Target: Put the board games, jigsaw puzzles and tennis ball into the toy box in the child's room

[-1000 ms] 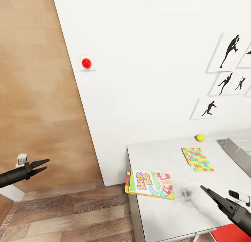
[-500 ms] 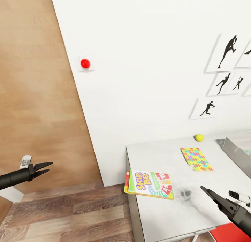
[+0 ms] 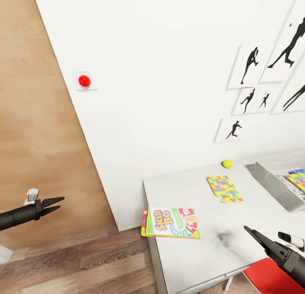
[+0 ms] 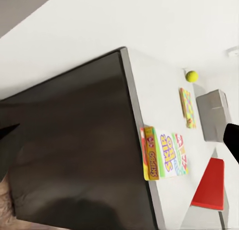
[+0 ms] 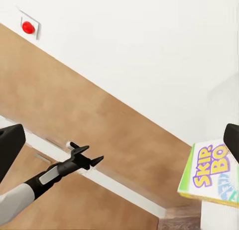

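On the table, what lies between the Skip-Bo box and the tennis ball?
In the head view, one jigsaw puzzle lies flat between the Skip-Bo box and the tennis ball, apart from both. The rest of that stretch is bare table.

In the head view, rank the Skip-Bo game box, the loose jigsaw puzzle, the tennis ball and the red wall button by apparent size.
1. Skip-Bo game box, nearest the camera
2. jigsaw puzzle
3. red wall button and tennis ball: look alike, left unranked

A yellow "Skip-Bo" board game lies flat at the table corner. A multicoloured jigsaw puzzle and tennis ball lie farther back, beside the grey toy box, which holds colourful flat pieces.
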